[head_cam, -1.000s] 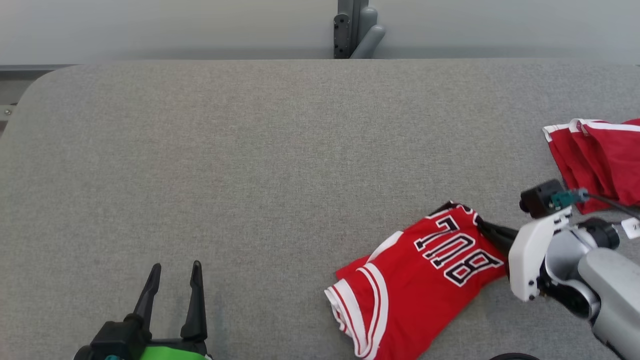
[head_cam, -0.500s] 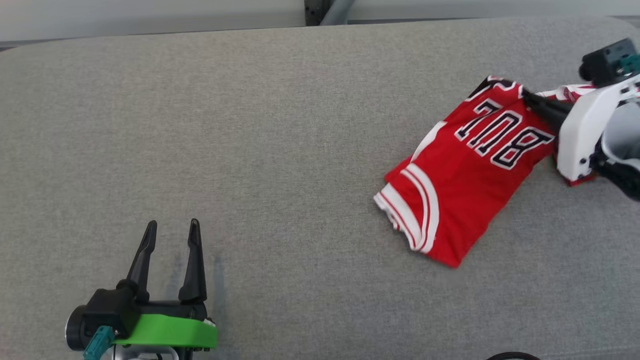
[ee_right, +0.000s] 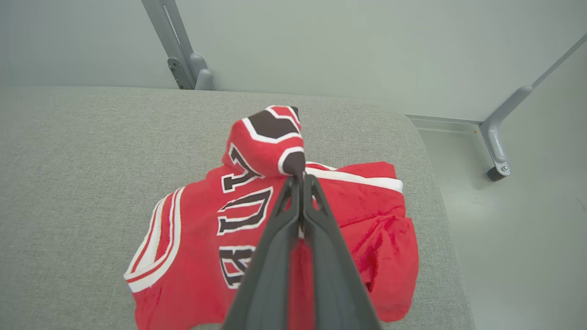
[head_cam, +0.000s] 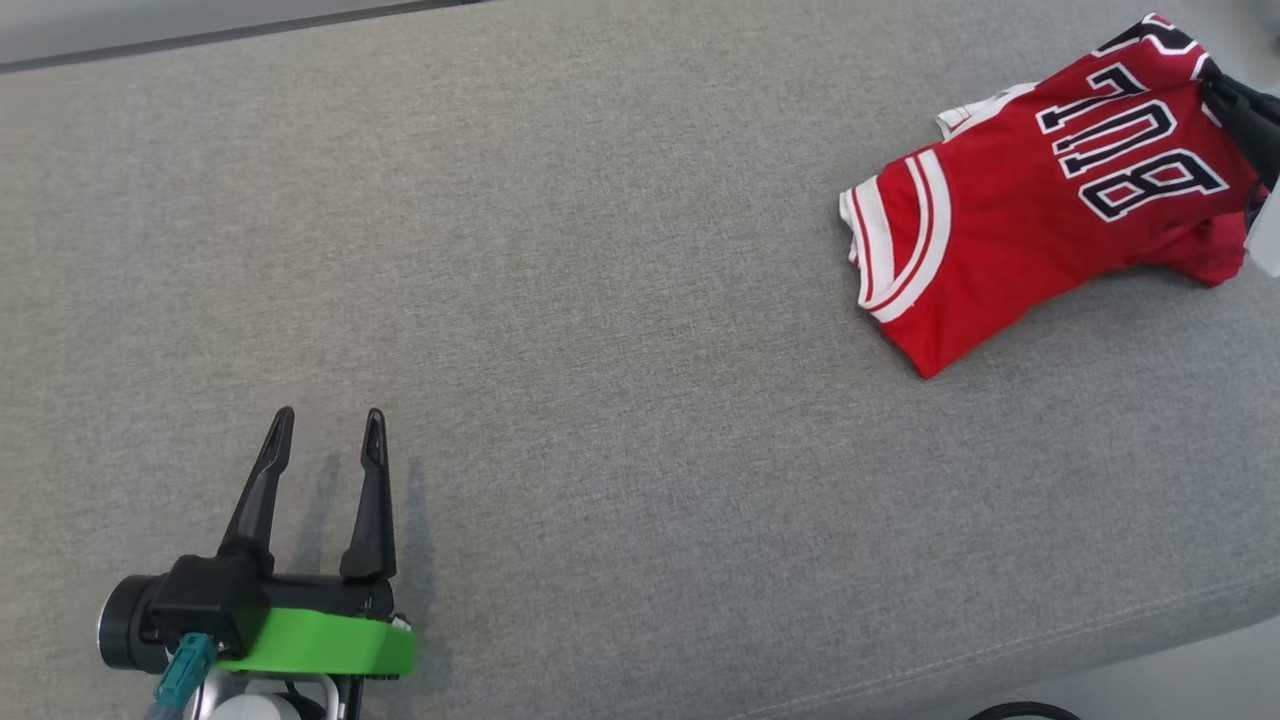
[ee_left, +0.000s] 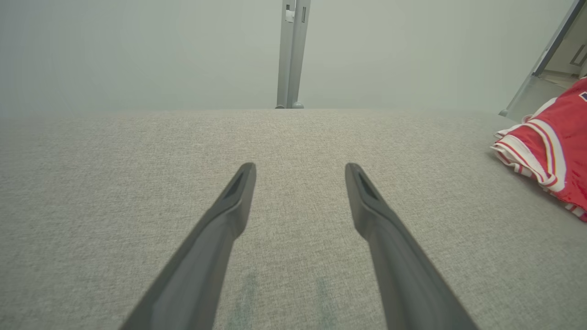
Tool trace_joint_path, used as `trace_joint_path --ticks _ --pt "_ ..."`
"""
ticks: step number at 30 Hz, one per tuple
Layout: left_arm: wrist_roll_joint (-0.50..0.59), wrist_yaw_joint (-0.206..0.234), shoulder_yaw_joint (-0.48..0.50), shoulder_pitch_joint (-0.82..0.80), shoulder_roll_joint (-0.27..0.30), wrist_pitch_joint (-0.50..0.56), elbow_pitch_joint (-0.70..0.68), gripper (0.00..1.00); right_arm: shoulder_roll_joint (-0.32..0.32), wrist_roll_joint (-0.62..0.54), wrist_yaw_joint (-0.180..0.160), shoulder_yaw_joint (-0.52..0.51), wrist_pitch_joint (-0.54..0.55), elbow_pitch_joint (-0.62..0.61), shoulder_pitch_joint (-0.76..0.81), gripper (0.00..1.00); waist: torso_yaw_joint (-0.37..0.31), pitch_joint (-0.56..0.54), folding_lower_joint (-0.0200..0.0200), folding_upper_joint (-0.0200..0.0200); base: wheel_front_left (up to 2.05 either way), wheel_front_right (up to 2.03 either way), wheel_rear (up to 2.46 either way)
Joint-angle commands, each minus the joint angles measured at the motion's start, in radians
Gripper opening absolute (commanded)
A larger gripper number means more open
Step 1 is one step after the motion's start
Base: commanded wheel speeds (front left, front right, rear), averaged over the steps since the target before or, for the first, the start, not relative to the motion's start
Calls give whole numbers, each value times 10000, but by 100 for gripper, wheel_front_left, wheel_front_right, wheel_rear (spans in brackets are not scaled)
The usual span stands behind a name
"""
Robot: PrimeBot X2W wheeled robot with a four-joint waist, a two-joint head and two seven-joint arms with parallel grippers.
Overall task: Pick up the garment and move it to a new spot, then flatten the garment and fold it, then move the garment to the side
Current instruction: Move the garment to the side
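The garment (head_cam: 1020,230) is a folded red jersey with white trim and dark numerals, lying at the far right of the grey table (head_cam: 600,300). My right gripper (head_cam: 1215,90) is shut on its raised corner at the picture's right edge. In the right wrist view the fingers (ee_right: 298,176) pinch a bunched fold of the garment (ee_right: 206,220), lifting it off the surface. My left gripper (head_cam: 328,420) stands open and holds nothing at the lower left, far from the cloth. In the left wrist view its fingers (ee_left: 300,167) hover over bare table, with the garment (ee_left: 559,151) off to the right.
More red cloth with a white band (ee_right: 362,215) lies under the jersey near the table's rounded right end (ee_right: 431,183). Beyond it is pale floor with a metal bracket (ee_right: 497,137). A grey post (ee_left: 291,55) rises behind the table. The table's front edge (head_cam: 1100,640) runs across the lower right.
The head camera has swung, shifting the whole picture. My right gripper, still shut on the jersey, has dragged it rightward onto the other red cloth. The left gripper stays open.
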Motion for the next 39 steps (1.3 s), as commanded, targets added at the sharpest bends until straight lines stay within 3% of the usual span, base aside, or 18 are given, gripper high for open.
trace_joint_path --ticks 1,14,22,23,24,25,32,39 --pt "140 -58 19 -202 134 -24 -36 100 23 59 -9 -180 -220 136 -148 0 -455 468 -1 0 0 0 0" --pt "325 -153 65 -279 297 -24 -146 100 -146 323 -9 -1213 -885 1050 -442 0 -173 916 -1 0 0 0 0" --pt "484 -161 169 -94 460 -24 -189 100 -293 14 -9 -1925 -1490 3207 -97 0 310 1137 -1 0 0 0 0" --pt "509 -163 145 -23 462 -25 -169 100 -214 -101 -9 -2009 -1718 3535 -106 32 346 1132 -1 0 0 0 0" --pt "517 -165 119 52 478 -25 -137 100 -137 -305 -9 -2020 -1981 3806 -120 89 370 1127 -1 0 0 0 0" --pt "514 -163 115 93 496 -24 -131 100 -71 -493 -9 -2063 -2259 4102 -164 100 389 1119 -1 0 0 0 0" --pt "411 -123 118 339 355 -25 -68 100 408 -1440 -9 -2010 -3521 5219 -385 100 419 846 -1 0 0 0 0" --pt "177 -66 106 439 152 -25 9 100 406 -2491 -9 -2050 -4510 4506 221 100 486 113 -1 0 0 0 0"
